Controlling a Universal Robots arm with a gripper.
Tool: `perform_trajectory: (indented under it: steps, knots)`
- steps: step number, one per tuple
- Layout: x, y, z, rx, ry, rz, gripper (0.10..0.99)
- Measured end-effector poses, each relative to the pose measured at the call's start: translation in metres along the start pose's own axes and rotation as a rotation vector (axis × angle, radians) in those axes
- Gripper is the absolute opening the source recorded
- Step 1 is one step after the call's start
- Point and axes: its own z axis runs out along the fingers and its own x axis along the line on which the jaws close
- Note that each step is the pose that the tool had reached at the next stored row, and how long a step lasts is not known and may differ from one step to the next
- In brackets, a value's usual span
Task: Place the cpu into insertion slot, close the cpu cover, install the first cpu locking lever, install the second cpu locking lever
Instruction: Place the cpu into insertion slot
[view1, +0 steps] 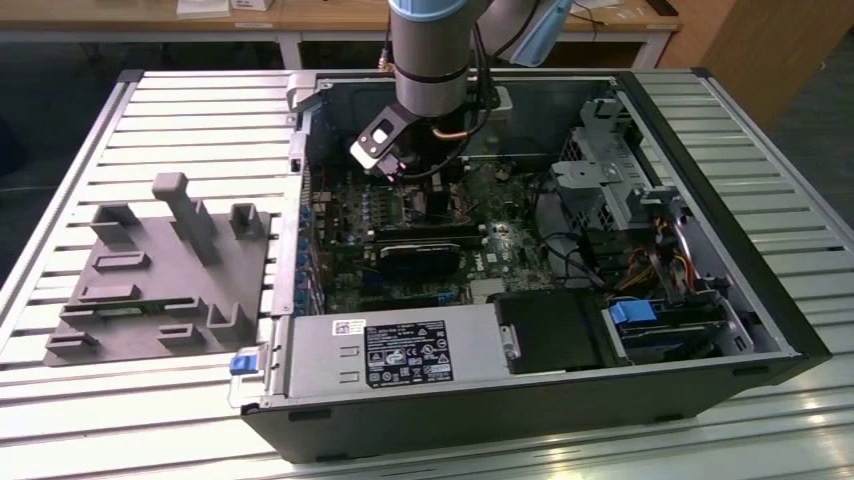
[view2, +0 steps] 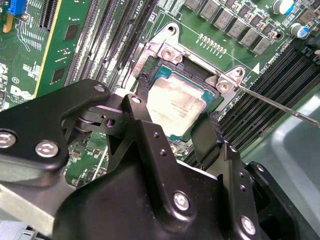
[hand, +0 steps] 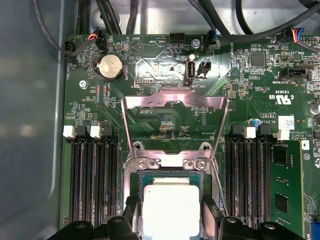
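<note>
The cpu (view2: 175, 102), a pale silver square chip, lies at the insertion slot (view2: 167, 50) on the green motherboard, level with its silver rim. My gripper (view2: 175, 107) reaches down into the computer case (view1: 441, 440) in the exterior view, with its black fingers (view2: 142, 100) open on either side of the chip. In the first wrist view the cpu (hand: 170, 205) sits between the same fingers (hand: 131, 212) at my gripper (hand: 170, 212). The cpu cover (hand: 150, 101) stands flipped open beyond the slot (hand: 167, 162). A thin locking lever (view2: 280, 106) sticks out beside the socket, unlatched.
Long black memory slots (hand: 95, 185) (hand: 245, 185) flank the socket closely. A coin battery (hand: 111, 66) and cables lie past the cover. In the exterior view a power supply (view1: 400, 350), drive cage (view1: 601, 170) and grey part fixture (view1: 160, 270) surround the work area.
</note>
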Motion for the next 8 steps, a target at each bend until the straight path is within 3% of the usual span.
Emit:
perform_trajectory:
  steps: [4,8]
  knots:
    - [0.0,0.0,-0.0003,0.0,0.0039,0.0,0.612]
    - [0.0001,0.0003,-0.0051,0.0,0.0041,0.0,0.612]
